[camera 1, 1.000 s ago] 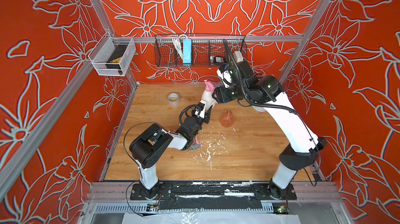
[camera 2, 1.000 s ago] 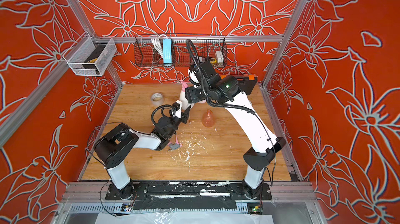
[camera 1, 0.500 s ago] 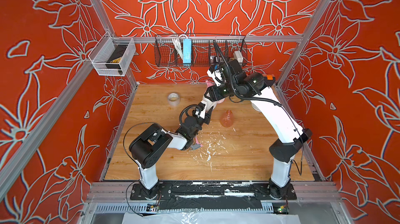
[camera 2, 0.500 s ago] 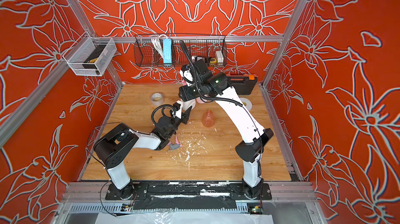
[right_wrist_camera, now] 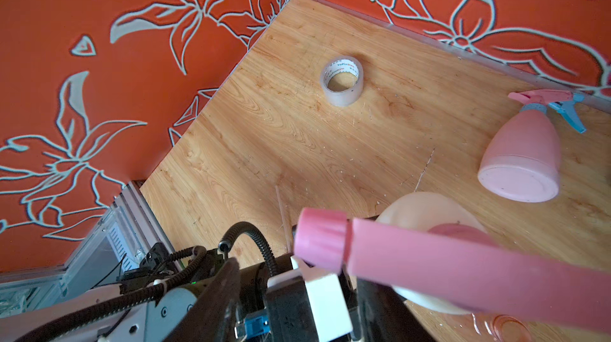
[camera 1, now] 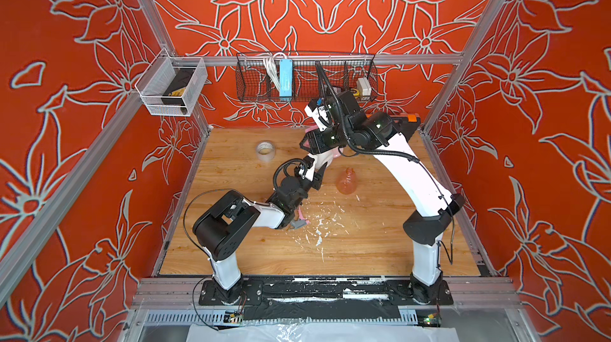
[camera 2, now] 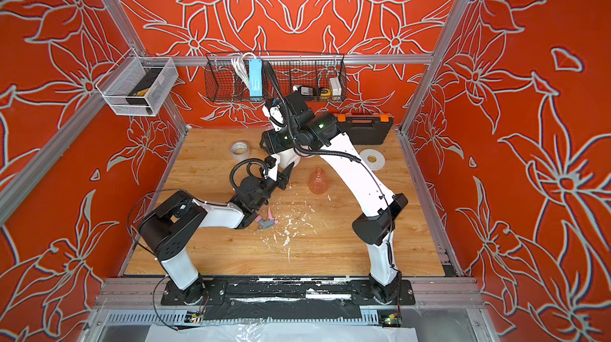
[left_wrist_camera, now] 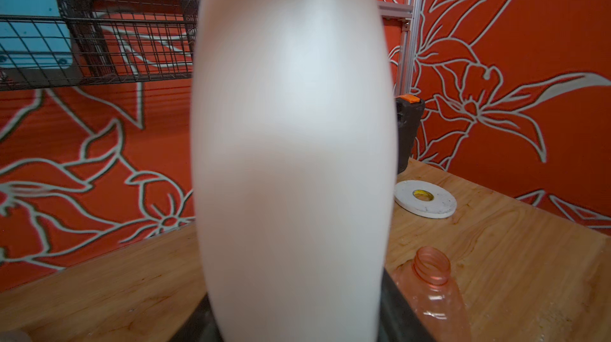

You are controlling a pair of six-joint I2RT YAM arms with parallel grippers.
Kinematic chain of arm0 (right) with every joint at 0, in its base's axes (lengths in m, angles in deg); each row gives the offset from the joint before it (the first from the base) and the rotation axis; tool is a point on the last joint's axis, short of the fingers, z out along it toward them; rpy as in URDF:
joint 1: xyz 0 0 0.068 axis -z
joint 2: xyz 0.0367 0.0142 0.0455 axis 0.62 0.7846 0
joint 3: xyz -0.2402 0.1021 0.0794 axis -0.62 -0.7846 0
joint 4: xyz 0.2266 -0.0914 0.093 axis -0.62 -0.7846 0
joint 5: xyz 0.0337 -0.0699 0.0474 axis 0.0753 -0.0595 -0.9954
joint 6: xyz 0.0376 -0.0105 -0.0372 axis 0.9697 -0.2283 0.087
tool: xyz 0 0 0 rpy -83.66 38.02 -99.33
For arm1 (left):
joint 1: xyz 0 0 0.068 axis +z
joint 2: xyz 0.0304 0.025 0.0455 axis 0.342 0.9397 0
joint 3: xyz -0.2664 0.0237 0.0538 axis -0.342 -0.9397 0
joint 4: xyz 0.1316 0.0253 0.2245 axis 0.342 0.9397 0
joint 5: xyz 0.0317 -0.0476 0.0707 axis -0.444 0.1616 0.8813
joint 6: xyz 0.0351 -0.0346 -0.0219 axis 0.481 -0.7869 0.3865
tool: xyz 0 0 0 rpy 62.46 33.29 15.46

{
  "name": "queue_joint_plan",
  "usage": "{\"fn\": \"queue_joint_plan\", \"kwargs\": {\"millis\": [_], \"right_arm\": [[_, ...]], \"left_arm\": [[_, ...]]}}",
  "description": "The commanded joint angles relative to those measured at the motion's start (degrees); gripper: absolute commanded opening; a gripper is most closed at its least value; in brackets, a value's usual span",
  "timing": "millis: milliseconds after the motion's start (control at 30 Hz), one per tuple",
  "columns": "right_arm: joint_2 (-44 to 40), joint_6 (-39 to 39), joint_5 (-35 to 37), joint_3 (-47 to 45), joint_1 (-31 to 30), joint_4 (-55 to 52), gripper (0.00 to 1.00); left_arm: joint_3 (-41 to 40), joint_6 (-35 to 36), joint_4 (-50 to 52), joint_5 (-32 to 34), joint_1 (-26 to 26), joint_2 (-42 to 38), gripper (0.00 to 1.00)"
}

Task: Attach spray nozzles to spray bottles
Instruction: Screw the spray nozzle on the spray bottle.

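Note:
My left gripper [left_wrist_camera: 297, 330] is shut on the cream-white spray bottle [left_wrist_camera: 294, 158], holding it upright at mid-table [camera 1: 322, 158]. The all-pink spray nozzle [right_wrist_camera: 429, 267] sits on its neck, head lying across my right gripper [right_wrist_camera: 302, 267]. Those jaws stand apart, and one finger [right_wrist_camera: 228, 277] is clear of the nozzle tip. The orange spray bottle [camera 1: 347, 182] [camera 2: 319, 181] stands open-necked just right of them. The pink spray bottle [right_wrist_camera: 522, 158] lies behind with the pink-and-blue nozzle [right_wrist_camera: 549, 102] on it. A pink-and-grey nozzle [camera 1: 299, 223] [camera 2: 267, 223] lies by my left forearm.
A clear tape roll [camera 1: 265, 150] [right_wrist_camera: 342, 80] stands at the back left. A flat white tape roll [camera 2: 372, 159] and a black tool case [camera 2: 363, 128] are at the back right. A wire basket [camera 1: 304, 79] hangs on the back wall. White flecks [camera 1: 317, 228] litter the wood.
My right arm has swung left and its wrist has turned over the cream-white bottle, with its jaws narrowing. The left arm and bottle have stayed put.

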Motion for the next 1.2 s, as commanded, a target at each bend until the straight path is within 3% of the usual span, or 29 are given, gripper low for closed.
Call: {"fn": "queue_joint_plan", "kwargs": {"millis": [0, 300, 533, 733, 1067, 1167], "right_arm": [[-3.6, -5.8, -1.7, 0.9, 1.1, -3.0, 0.62], [-10.7, -13.0, -12.4, -5.5, 12.0, 1.7, 0.75], [-8.8, -17.1, -18.1, -9.3, 13.5, 4.6, 0.77], [-7.8, -17.9, -20.1, -12.4, 13.0, 6.2, 0.57], [-13.3, -15.7, -16.5, -23.1, 12.3, 14.3, 0.09], [-15.4, -14.7, -14.3, -27.1, 11.7, 16.6, 0.03]], "left_arm": [[0.4, 0.5, 0.0, -8.7, 1.9, -2.6, 0.31], [1.0, -1.1, 4.5, -26.9, 5.8, -5.0, 0.32], [1.8, -2.6, 5.9, -32.8, 6.5, -5.6, 0.32], [3.1, -3.8, 7.2, -35.5, 6.6, -5.5, 0.33], [3.9, -5.1, 8.1, -35.5, 7.2, -6.9, 0.33], [4.7, -5.3, 8.7, -34.2, 7.4, -7.4, 0.33]]}}
